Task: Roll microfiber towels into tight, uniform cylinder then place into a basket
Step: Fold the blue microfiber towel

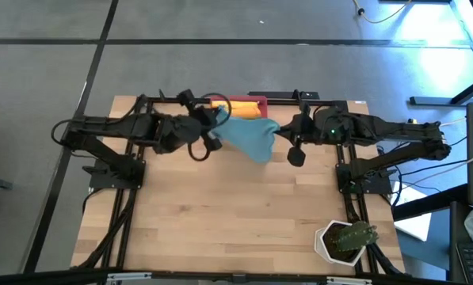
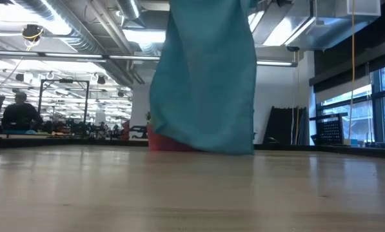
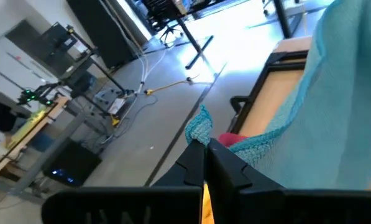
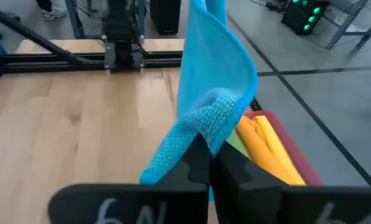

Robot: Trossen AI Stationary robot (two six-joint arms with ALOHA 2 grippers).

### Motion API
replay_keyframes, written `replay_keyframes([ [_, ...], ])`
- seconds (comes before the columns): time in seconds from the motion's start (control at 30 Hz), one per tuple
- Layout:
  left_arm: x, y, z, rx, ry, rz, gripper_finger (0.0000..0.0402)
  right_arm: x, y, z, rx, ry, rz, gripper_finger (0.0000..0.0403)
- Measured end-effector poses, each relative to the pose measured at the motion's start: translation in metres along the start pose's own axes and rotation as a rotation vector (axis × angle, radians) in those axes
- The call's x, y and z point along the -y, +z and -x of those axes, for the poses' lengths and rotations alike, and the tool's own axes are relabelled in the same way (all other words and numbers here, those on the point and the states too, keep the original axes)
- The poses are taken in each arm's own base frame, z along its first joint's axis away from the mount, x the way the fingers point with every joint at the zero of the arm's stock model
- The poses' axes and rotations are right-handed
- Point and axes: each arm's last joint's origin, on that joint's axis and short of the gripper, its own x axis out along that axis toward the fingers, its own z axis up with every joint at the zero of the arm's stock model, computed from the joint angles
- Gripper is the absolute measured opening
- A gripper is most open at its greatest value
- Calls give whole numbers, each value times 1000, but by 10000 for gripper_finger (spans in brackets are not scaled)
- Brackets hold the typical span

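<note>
- Left gripper point(image 1: 214, 117), upper centre-left of the high view, is clenching one corner of the teal towel point(image 1: 248, 136).
- Towel is hanging unrolled between both arms, its bottom edge near the table point(image 1: 220, 214); rolling seemingly not begun.
- Basket point(image 1: 238, 103), top centre, is already holding yellow and orange towels.
- Right gripper point(image 1: 282, 129) is pinching the opposite corner.

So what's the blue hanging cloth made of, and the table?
The teal-blue hanging towel looks like soft microfiber cloth: its edge shows a fuzzy, nubbly weave and it drapes in loose folds. The pale tabletop looks like wood, with plank strips and grain, finished smooth with a slight sheen.
</note>
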Motion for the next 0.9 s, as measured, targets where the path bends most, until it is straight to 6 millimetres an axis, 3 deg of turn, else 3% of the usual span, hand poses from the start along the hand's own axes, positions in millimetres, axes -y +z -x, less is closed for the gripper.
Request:
replay_keyframes([
  [0.2,17,-10,23,-34,-25,4,0,-19,-3,-3,-26,73,-7,3],
  [0.4,46,-26,42,-29,-92,14,0,-53,-9,-13,-73,172,28,3],
  [0.63,69,-31,77,26,-235,59,0,-86,-10,-15,-59,346,12,4],
  [0.77,74,-33,91,54,-251,63,0,-94,-4,-9,9,405,0,6],
  [0.9,73,-36,91,28,-244,84,0,-89,-4,-10,-8,384,-29,4],
])
